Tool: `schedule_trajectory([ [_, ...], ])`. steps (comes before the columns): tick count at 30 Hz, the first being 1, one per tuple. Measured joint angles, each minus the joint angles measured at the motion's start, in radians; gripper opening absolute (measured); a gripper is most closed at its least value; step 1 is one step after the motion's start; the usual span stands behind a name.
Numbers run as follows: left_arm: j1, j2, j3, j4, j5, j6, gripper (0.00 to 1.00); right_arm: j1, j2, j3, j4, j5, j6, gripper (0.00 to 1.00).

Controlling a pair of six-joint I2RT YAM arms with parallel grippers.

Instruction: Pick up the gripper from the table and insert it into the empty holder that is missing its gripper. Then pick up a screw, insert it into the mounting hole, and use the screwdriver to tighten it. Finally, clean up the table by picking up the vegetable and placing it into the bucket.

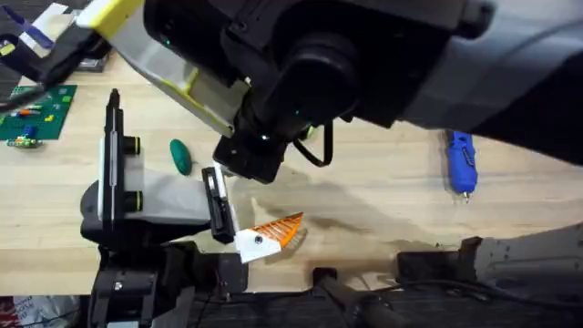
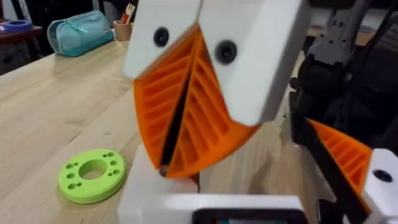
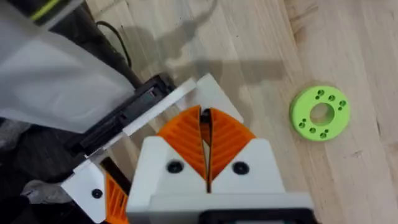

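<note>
The gripper point(image 1: 271, 234), an orange ribbed finger on a white block, sits at the near end of a short black bar point(image 1: 218, 204) on the grey holder point(image 1: 155, 202), by the table's front edge. My right arm hangs dark and blurred under the camera. My right gripper point(image 3: 204, 112) points straight down and is closed on a small dark screw. Its tips touch a white part beside the black bar point(image 3: 124, 118). From the left wrist, the right gripper point(image 2: 165, 167) stands left of the gripper point(image 2: 346, 155). The vegetable point(image 1: 180, 155) lies behind the holder. The screwdriver point(image 1: 461, 162) lies far right. The bucket is out of view.
A green ring-shaped disc point(image 3: 319, 112) lies flat on the wood close to the right gripper, and the disc point(image 2: 93, 175) also shows from the left wrist. A green baseplate point(image 1: 36, 114) with bricks sits at the far left. A tall black bar point(image 1: 111, 155) stands on the holder's left side.
</note>
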Motion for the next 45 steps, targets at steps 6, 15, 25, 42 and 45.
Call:
schedule_trajectory([
  [6,0.0,0.0,0.0,0.0,-0.003,-0.003,0.987,0.0,0.0,0.0,-0.004,-0.002,-0.001,0.209],
  [15,0.0,0.0,0.0,0.001,-0.003,-0.004,0.987,-0.002,-0.002,0.0,-0.005,0.003,-0.002,0.672],
  [25,0.0,0.0,0.0,0.001,0.0,0.003,0.986,-0.003,-0.042,0.0,-0.007,0.003,-0.002,0.991],
  [42,0.0,0.0,0.0,0.001,0.001,0.005,0.986,-0.003,-0.122,0.0,-0.018,0.003,-0.002,0.994],
  [45,0.0,0.0,0.0,0.001,0.001,0.004,0.925,-0.003,-0.128,0.0,-0.02,0.003,-0.002,0.994],
])
